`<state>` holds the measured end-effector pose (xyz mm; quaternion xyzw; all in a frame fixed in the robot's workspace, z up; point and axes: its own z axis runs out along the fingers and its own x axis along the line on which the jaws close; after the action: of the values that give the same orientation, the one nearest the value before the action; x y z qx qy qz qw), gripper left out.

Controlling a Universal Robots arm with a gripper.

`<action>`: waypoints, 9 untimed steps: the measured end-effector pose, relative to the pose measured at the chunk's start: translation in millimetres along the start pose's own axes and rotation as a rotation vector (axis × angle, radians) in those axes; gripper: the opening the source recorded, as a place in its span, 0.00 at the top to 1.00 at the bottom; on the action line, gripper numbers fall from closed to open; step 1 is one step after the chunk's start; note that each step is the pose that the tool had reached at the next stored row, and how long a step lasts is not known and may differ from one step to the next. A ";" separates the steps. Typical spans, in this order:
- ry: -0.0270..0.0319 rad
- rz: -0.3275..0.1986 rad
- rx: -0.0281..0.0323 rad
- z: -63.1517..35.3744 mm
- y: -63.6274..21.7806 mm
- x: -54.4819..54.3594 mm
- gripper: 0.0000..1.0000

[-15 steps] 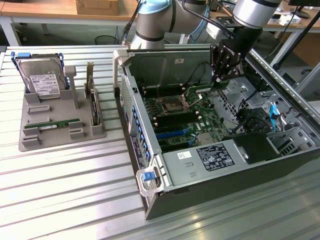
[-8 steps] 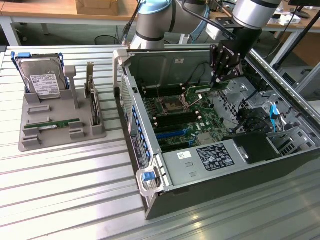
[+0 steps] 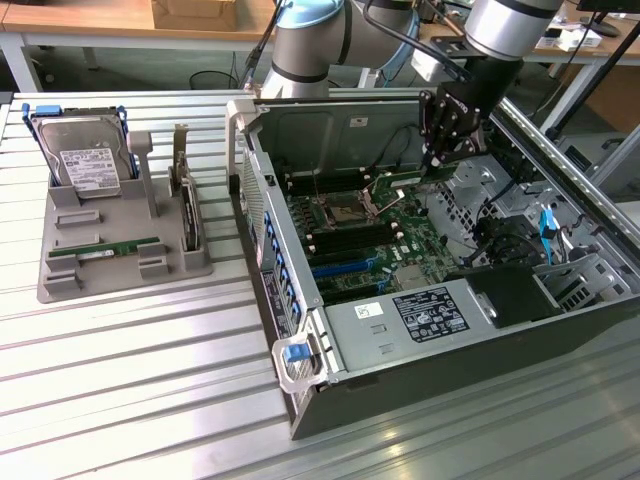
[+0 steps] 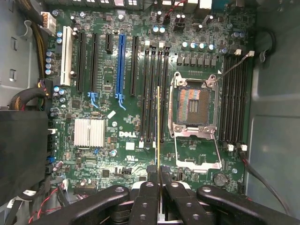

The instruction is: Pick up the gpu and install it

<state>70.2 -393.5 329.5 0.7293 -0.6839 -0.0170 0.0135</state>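
My gripper (image 3: 437, 160) hangs inside the open computer case (image 3: 300, 390), over the motherboard (image 3: 360, 235). It is shut on the memory stick (image 3: 405, 180), a thin green circuit-board stick that juts out from the fingers toward the exterior view's left. In the wrist view the memory stick (image 4: 158, 126) shows edge-on as a thin yellow-green line running out from my gripper (image 4: 159, 172). It lies along the black memory slots (image 4: 152, 89), just beside the open processor socket (image 4: 194, 104). Whether the stick touches a slot I cannot tell.
A grey tray (image 3: 60, 285) at the exterior view's left holds a silver hard drive (image 3: 88, 165), a dark card on edge (image 3: 188, 215) and another green stick (image 3: 110, 248). Inside the case are a silver heatsink (image 4: 89, 132), cable bundles (image 4: 28, 96) and a black box (image 3: 510, 295).
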 end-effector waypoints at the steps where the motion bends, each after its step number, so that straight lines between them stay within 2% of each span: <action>1: -0.0001 0.000 0.0000 0.3 0.0 0.0 0.87; 9: -0.0001 0.000 0.0000 2.4 -0.1 0.0 0.87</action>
<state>70.2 -393.5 327.1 0.7293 -0.6839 -0.0171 0.0135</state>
